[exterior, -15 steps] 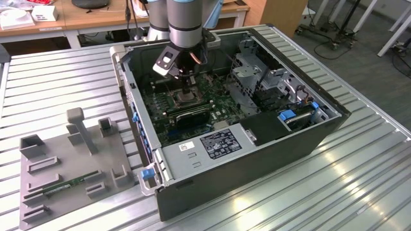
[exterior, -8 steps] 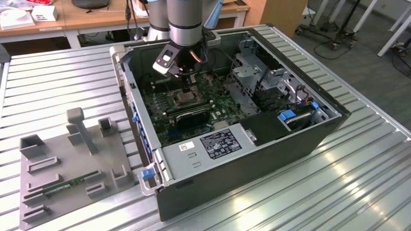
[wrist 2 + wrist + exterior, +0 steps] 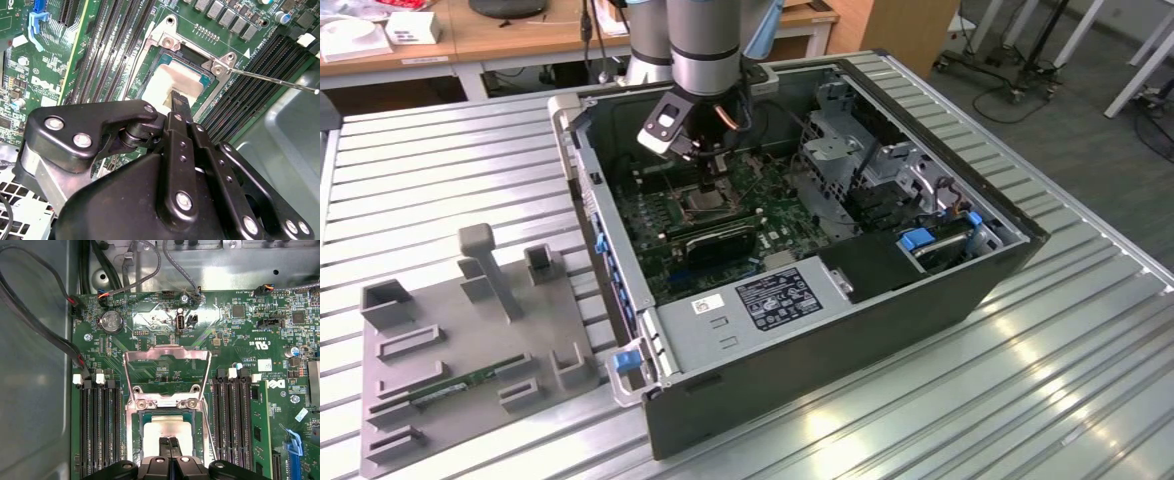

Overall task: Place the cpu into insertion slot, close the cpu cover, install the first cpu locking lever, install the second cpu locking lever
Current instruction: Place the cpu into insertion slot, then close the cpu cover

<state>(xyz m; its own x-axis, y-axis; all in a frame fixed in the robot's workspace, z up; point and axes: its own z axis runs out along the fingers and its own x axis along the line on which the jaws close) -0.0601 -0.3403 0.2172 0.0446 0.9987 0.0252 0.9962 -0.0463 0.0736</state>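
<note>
Green motherboard (image 3: pixel 781 195) is shown in the exterior view, the gripper (image 3: pixel 710 190) over its middle. In the first wrist view the cpu (image 3: pixel 167 426) is seated in the insertion slot (image 3: pixel 136 432), the cpu cover (image 3: pixel 150 356) raised open. In the second wrist view the fingers (image 3: pixel 177 107) are clenched, empty, atop the chip; socket pins could be bent by off-centre pressure.

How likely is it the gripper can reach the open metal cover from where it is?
Probably yes: the cover stands open just past the chip under the gripper, and nothing sits between them.
</note>
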